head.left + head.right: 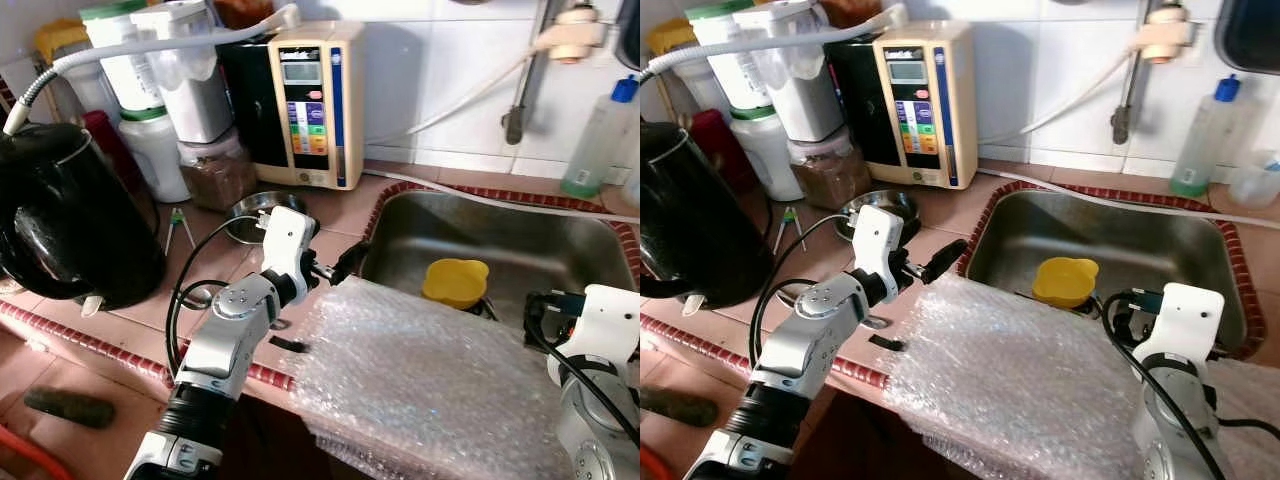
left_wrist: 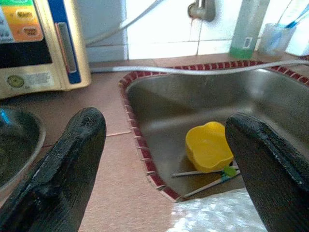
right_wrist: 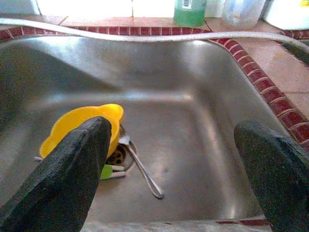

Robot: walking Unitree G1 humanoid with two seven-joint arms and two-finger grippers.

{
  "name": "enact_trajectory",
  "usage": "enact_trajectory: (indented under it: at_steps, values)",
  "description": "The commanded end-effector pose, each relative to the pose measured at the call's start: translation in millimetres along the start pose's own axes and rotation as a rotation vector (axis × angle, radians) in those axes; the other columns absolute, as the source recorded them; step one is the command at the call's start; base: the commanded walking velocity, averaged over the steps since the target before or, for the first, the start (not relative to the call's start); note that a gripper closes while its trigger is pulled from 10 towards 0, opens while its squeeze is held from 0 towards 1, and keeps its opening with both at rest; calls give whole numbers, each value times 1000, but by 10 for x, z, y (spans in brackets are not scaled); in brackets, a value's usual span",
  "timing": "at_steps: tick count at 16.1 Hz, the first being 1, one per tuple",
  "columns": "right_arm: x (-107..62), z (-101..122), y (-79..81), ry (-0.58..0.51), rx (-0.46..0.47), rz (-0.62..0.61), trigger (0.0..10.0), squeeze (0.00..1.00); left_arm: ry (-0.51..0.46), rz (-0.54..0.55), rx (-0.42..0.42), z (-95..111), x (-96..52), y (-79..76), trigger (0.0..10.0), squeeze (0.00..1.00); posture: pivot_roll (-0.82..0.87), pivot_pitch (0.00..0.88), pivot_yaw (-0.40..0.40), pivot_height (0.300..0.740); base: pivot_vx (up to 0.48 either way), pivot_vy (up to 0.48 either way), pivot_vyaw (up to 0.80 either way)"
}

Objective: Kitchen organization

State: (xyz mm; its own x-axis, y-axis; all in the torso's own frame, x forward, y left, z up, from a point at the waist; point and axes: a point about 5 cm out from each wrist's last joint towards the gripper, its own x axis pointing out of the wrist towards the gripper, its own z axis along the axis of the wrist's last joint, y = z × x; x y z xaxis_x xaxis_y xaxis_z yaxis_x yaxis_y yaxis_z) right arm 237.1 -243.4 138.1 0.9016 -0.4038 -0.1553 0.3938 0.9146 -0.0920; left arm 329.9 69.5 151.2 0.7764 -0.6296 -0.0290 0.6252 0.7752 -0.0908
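A yellow bowl [image 1: 455, 281] lies in the steel sink [image 1: 560, 250], near the drain, with a spoon [image 3: 142, 169] and a green-tipped utensil [image 3: 110, 170] beside it. A sheet of bubble wrap [image 1: 420, 380] covers the counter's front edge before the sink. My left gripper [image 1: 345, 262] hangs open just above the counter at the sink's left rim, pointing toward the bowl, with nothing between its fingers [image 2: 72, 164]. My right gripper [image 3: 176, 174] is open at the sink's near right edge, looking into the basin, also empty.
A black kettle [image 1: 70, 215] stands at the left. A small steel bowl [image 1: 262, 212], jars and a beige water machine [image 1: 310, 105] sit behind my left arm. A green soap bottle [image 1: 597, 140] stands behind the sink. A white hose [image 1: 470, 100] runs along the tiled wall.
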Motion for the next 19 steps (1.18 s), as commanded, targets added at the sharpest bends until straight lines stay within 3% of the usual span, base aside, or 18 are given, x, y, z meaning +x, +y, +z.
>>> enact_trajectory:
  at_steps: [1, 6, 10, 11, 14, 19]
  values:
    - [-13, 41, 7, -10, 1, 7, 10000, 0, 10, 6, -2, -6, -1, 14, 10000, 0, -57, 0, 100, 740, 0, 0, -781]
    - [-20, 33, 25, -8, 14, 17, 10000, 0, 16, 11, -8, -13, -2, 24, 10000, 0, -58, 0, 103, 740, 0, 0, -772]
    - [-44, 56, 87, -31, -8, 74, 10000, 0, -9, 253, 33, 31, -49, 292, 10000, 0, -57, 0, 101, 740, 0, 0, 0]
    - [-51, 61, 113, -36, -12, 91, 10000, 0, 10, 321, 52, 17, -87, 361, 10000, 0, -56, 0, 102, 740, 0, 0, 0]
    - [-64, 66, 215, -45, -30, 153, 10000, 0, 54, 365, 70, -48, -210, 373, 10000, 0, -44, 0, 103, 740, 0, 0, 0]
    - [-80, 19, 312, -31, -32, 206, 10000, 0, 126, 501, 125, -137, -498, 538, 10000, 0, -26, 0, 97, 740, 0, 0, 0]
